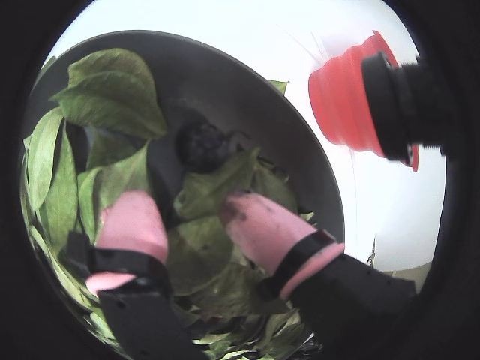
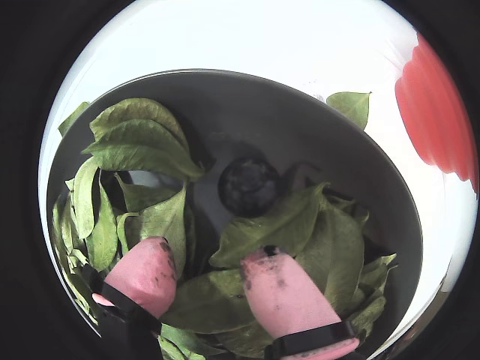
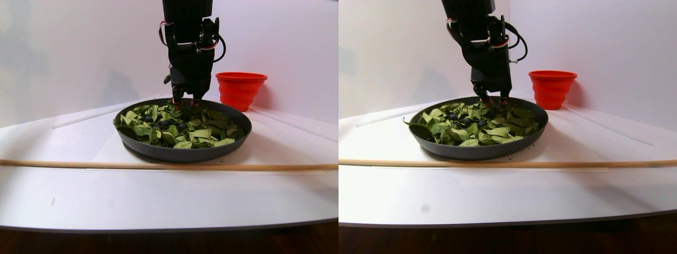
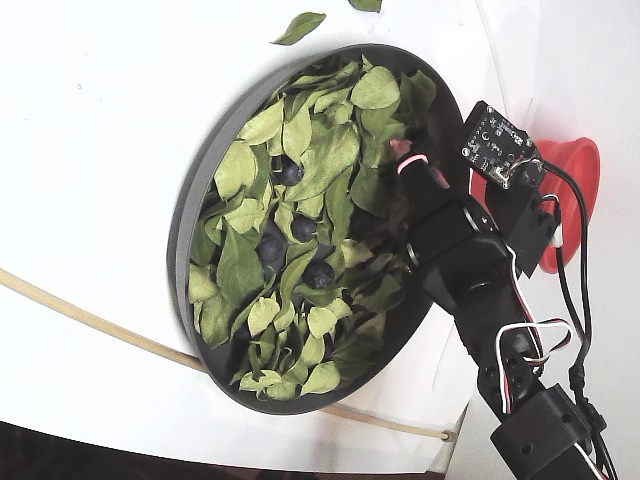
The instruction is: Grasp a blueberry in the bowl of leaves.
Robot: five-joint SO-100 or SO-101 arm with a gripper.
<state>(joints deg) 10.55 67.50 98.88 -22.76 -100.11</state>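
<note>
Jaws stand wide apart with nothing between them, pink fingertips point(image 2: 146, 274) pressed on the small oval green leaves point(image 2: 281, 225) in the wide dark grey bowl point(image 2: 330, 150). One dark round blueberry point(image 2: 249, 185) sits at 12 o'clock from them. No writing can be read. Leaves half hide other berries.

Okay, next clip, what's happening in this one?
A single robot arm has its claw lowered into the dark grey bowl of green leaves, near the rim on the red cup's side. The pink fingertips are open and resting among the leaves, with a blueberry lying on bare bowl floor just ahead of them, not yet between them. Several more blueberries sit among the leaves mid-bowl. Nothing is gripped yet.
</note>
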